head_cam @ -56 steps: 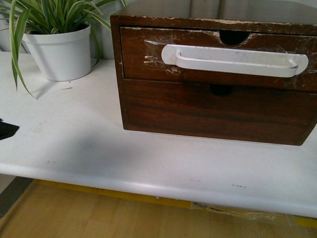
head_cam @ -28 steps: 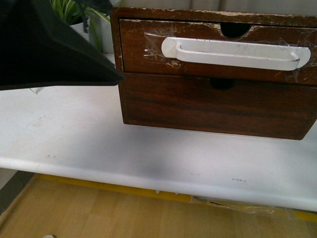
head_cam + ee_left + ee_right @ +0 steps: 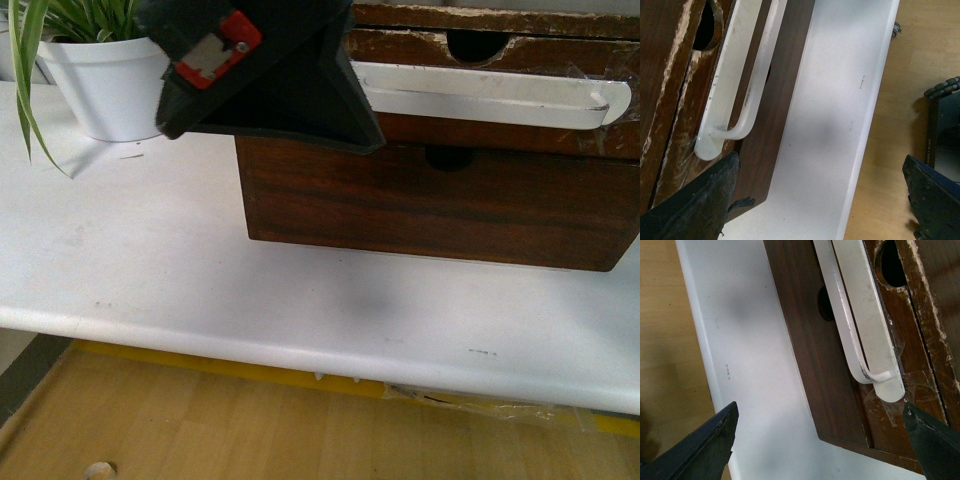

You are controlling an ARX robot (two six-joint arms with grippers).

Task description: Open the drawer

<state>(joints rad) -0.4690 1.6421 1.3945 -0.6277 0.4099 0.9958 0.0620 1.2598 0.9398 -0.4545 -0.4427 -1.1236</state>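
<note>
The drawer (image 3: 400,47) is the upper, chipped dark brown front of a small wooden cabinet, with a half-round notch (image 3: 477,45) and a long white bar handle (image 3: 490,95) taped on. My left arm's black body (image 3: 265,75), with a red label, covers the drawer's left end. In the left wrist view my left gripper (image 3: 820,200) is open and empty, one finger (image 3: 705,200) just short of the handle's end (image 3: 715,142). In the right wrist view my right gripper (image 3: 820,445) is open and empty, one finger (image 3: 932,445) just beyond the handle's other end (image 3: 887,385).
A plain dark drawer front without a handle (image 3: 440,205) sits below. The cabinet stands on a white table (image 3: 150,260) whose front edge runs across the front view. A white pot with a striped plant (image 3: 105,85) stands at the back left. Wooden floor lies below.
My left arm's black body has moved right and up across the front view, from the far left to over the drawer's left end. The plant pot shows again.
</note>
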